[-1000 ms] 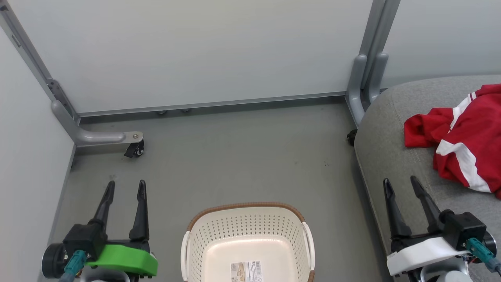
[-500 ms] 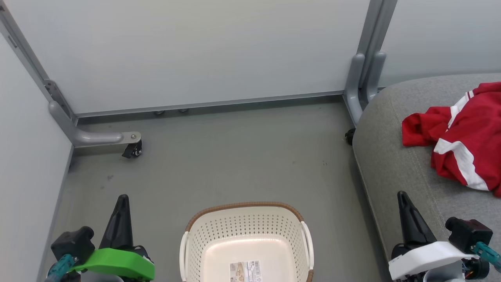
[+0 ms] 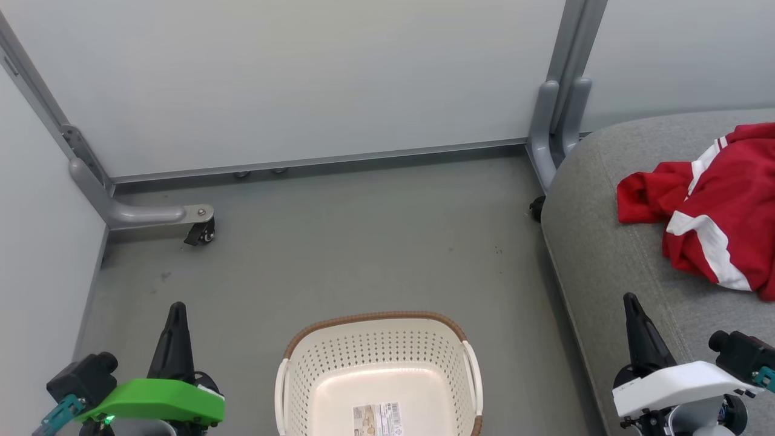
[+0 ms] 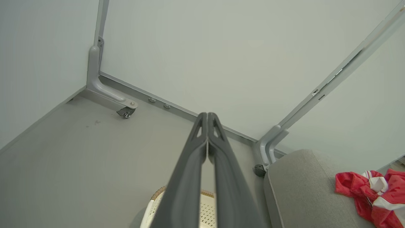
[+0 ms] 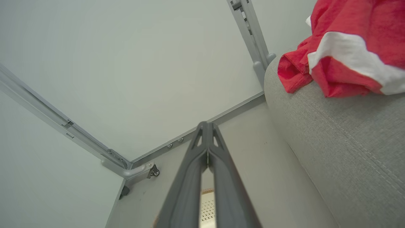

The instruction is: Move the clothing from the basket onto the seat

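Observation:
The red clothing [image 3: 708,212] with white stripes lies bunched on the grey seat [image 3: 605,242] at the right; it also shows in the left wrist view [image 4: 373,196] and the right wrist view [image 5: 348,47]. The cream basket [image 3: 378,375] with its brown rim sits on the floor at bottom centre, holding nothing but a barcode sticker [image 3: 376,419]. My left gripper [image 3: 175,312] is shut at the lower left, left of the basket, its fingertips touching [image 4: 207,114]. My right gripper [image 3: 631,301] is shut at the lower right, over the seat's front edge, empty [image 5: 207,124].
Pale partition panels [image 3: 303,79] wall in the grey floor [image 3: 363,242]. Grey metal feet stand at the back corners, one with a black caster [image 3: 203,233] at the left, another post [image 3: 554,127] beside the seat.
Both grippers have gone from open to shut and drawn back toward the bottom of the head view. The head camera has shifted slightly.

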